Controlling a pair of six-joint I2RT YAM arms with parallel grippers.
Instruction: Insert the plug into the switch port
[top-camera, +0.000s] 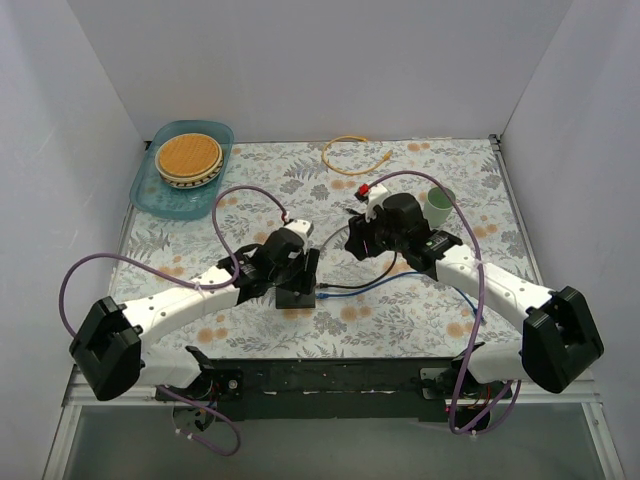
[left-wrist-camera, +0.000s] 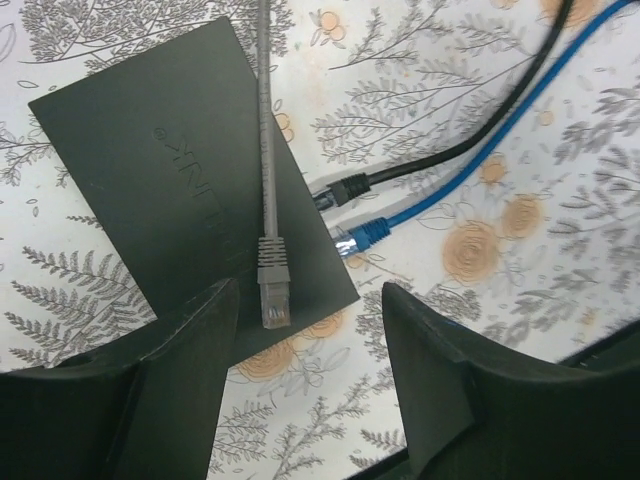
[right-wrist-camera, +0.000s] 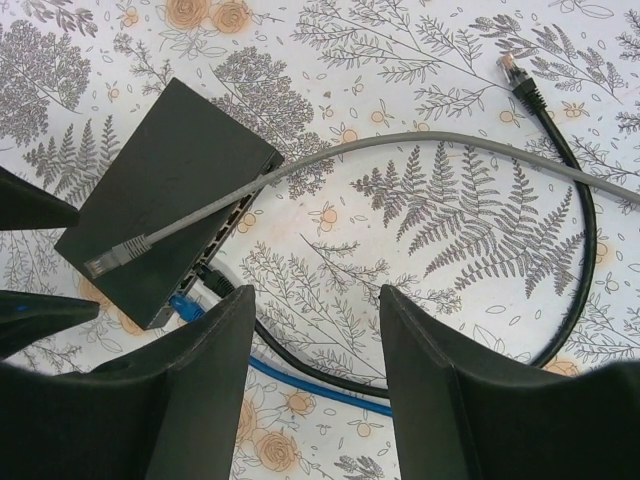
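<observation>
Gray cable (left-wrist-camera: 265, 120) cut off by top edge.

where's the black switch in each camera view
Top external: the switch is a small black box just below centre.
Left wrist: switch upper left, large, grey plug lying on it.
Right wrist: switch left of centre, grey cable crossing its top.
Shared landmark: the blue cable meeting its socket edge.

The switch (left-wrist-camera: 150, 170) is a thin, matte black box lying flat on the flowered table (left-wrist-camera: 420, 100). Its sockets run along one narrow edge, where a black cable (left-wrist-camera: 440, 160) and a blue cable (left-wrist-camera: 450, 195) meet it. The plug (left-wrist-camera: 272, 285), grey with a clear tip, lies loose on top of the switch near a corner, and its grey cable (left-wrist-camera: 265, 120) trails back across the lid.
</observation>
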